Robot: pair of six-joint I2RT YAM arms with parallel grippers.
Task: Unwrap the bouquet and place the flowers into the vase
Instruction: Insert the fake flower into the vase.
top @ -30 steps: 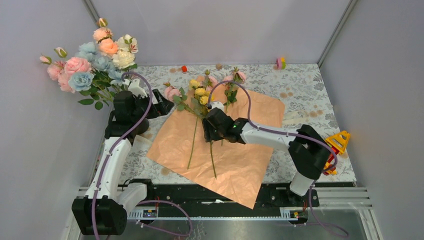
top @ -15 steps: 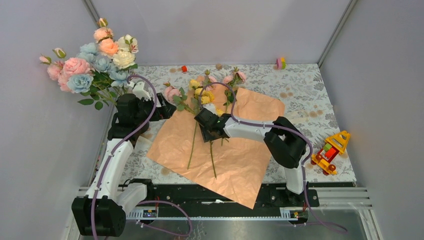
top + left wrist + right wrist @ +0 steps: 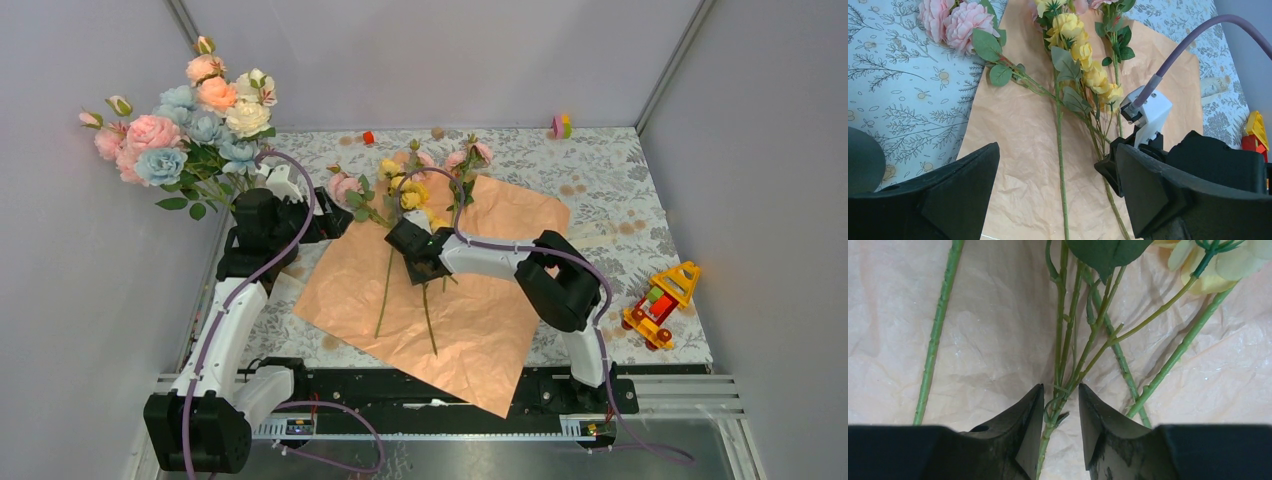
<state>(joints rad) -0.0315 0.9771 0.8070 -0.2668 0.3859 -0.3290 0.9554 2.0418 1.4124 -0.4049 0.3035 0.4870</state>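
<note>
Top external view, bench note. A crinkled peach-orange sheet of wrapping paper lies opened flat on the floral-patterned grey-white tabletop, one corner hanging over the near edge.

Loose artificial flowers lie across the paper's far half, heads pointing away from the arms:
- spray of yellow roses, near the middle
- pair of pink roses, just off the paper's far-left edge on the tabletop
- small pink buds on a leafy stem, at the far edge

Their long green stems run back over the paper toward the arm bases.

A large upright bunch of pink, peach, pale blue and cream roses stands at the far-left corner. What holds it is hidden behind the left arm.

Right wrist view: the right end effector is down at the paper with a narrow gap. Its two black fingers sit on either side of the thin green stem cluster of the yellow spray. A sliver of paper shows between stem and finger on one side.

Left wrist view: the left end effector stands wide, nothing between its fingers. It hangs above the paper's left edge, facing the yellow spray.

A yellow-and-red toy truck sits at the tabletop's right edge. Small coloured toy blocks lie along the far edge.
</note>
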